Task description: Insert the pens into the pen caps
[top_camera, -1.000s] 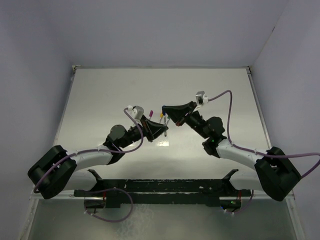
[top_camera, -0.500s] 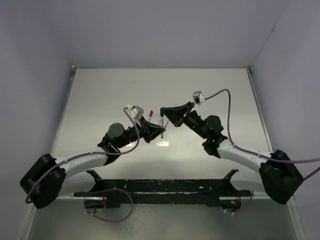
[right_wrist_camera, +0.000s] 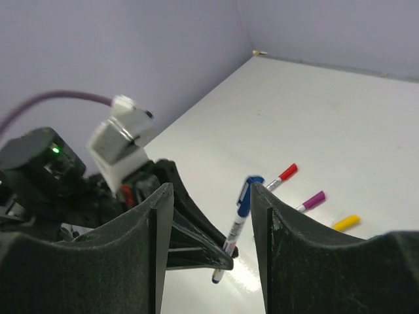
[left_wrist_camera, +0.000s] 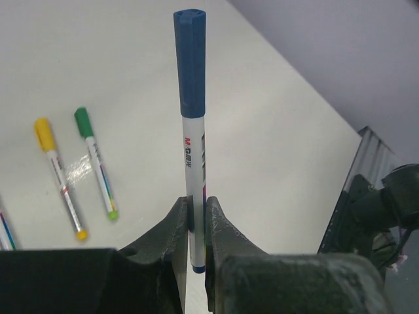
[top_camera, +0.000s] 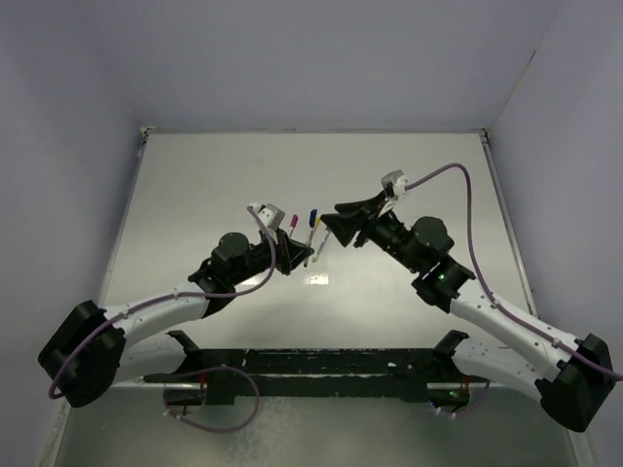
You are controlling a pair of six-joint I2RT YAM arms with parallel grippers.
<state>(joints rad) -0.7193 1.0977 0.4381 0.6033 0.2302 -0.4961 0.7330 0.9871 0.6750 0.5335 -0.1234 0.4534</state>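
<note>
Above table (top_camera: pixel 195 185) — left gripper (left_wrist_camera: pixel 196 210) clenched on one blue-capped pen (left_wrist_camera: pixel 194 154); right gripper (right_wrist_camera: pixel 211 190) spread — four pens (left_wrist_camera: pixel 98 167) lying

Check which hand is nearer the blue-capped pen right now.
Left. The left hand is clamped on the blue-capped pen, its cap end sticking out past the fingers. The right hand is open and faces the pen across a gap, not touching it.

a glossy white table (top_camera: pixel 214 175) sits enclosed by plain lavender walls (top_camera: pixel 292 58).
</note>
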